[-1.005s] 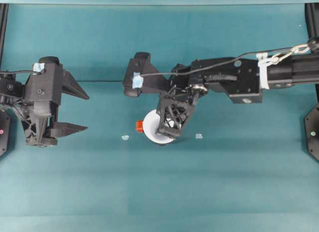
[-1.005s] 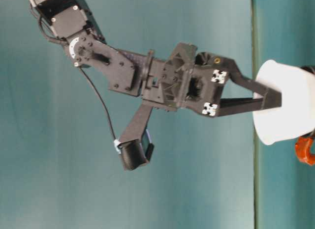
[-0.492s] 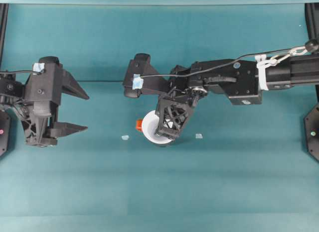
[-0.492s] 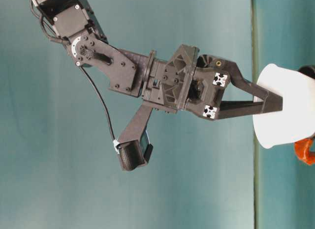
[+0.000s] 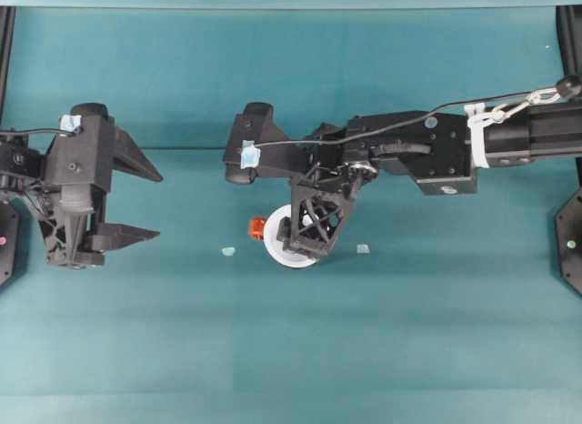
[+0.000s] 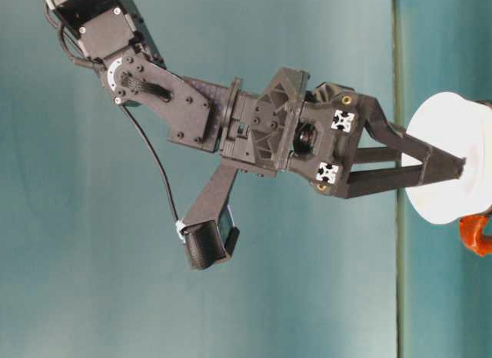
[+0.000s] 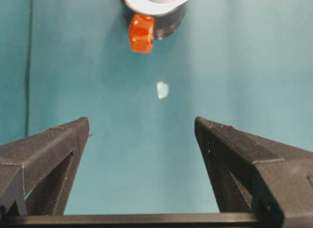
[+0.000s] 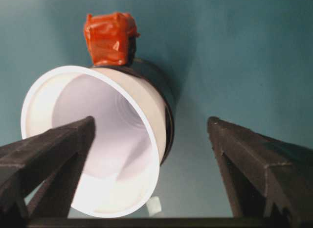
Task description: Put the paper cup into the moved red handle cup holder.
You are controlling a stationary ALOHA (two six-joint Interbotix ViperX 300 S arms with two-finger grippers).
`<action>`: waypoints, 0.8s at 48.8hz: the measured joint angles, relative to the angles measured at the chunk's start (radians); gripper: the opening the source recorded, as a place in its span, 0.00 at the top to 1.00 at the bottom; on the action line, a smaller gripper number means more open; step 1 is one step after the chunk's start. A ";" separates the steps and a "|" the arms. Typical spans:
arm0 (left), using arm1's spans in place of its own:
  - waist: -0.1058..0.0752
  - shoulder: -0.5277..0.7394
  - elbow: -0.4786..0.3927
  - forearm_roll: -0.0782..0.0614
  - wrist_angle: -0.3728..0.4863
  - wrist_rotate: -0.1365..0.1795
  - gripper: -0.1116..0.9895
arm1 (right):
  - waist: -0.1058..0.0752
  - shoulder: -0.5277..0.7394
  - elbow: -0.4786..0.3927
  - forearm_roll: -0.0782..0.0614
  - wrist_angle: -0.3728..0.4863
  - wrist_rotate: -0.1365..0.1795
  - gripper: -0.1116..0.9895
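- The teal table (image 5: 291, 351) lies bare along its near edge; two small pale scraps rest on it, one (image 5: 228, 251) to the left of the cup and one (image 5: 363, 248) to its right
- The paper cup (image 5: 293, 253) stands near the table's middle, its base down inside the red handle cup holder (image 8: 164, 98); from the right wrist view the white rim leans out to one side of the black cylinder only through the camera's slant, and the cup sits upright; how deep it has gone I cannot tell
- The holder's red-orange handle tab (image 5: 256, 227) sticks out on the left side, just beside the cup's rim
- The right gripper (image 5: 306, 233) hangs over the cup with its fingers spread wide; in the right wrist view one finger (image 8: 54, 154) crosses in front of the cup's mouth and the other (image 8: 254, 159) stands well clear over bare table, so nothing is clamped
- Farther back, the right arm (image 5: 436, 151) reaches in from the right across the middle
- The left gripper (image 5: 136, 201) waits at the left edge, well apart from the cup, its fingers parted and holding nothing
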State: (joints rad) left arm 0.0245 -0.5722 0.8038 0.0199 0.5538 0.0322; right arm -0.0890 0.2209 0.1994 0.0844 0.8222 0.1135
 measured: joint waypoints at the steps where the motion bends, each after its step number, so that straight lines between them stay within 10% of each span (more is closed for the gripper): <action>1: 0.000 0.000 0.000 0.000 0.000 0.000 0.03 | 0.000 0.000 0.000 0.000 -0.002 0.000 0.13; 39: 0.000 -0.005 0.005 0.000 0.000 0.000 0.03 | 0.008 -0.215 0.011 -0.026 0.006 -0.002 0.15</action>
State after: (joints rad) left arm 0.0245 -0.5768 0.8084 0.0199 0.5538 0.0322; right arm -0.0813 0.0061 0.2102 0.0583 0.8283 0.1120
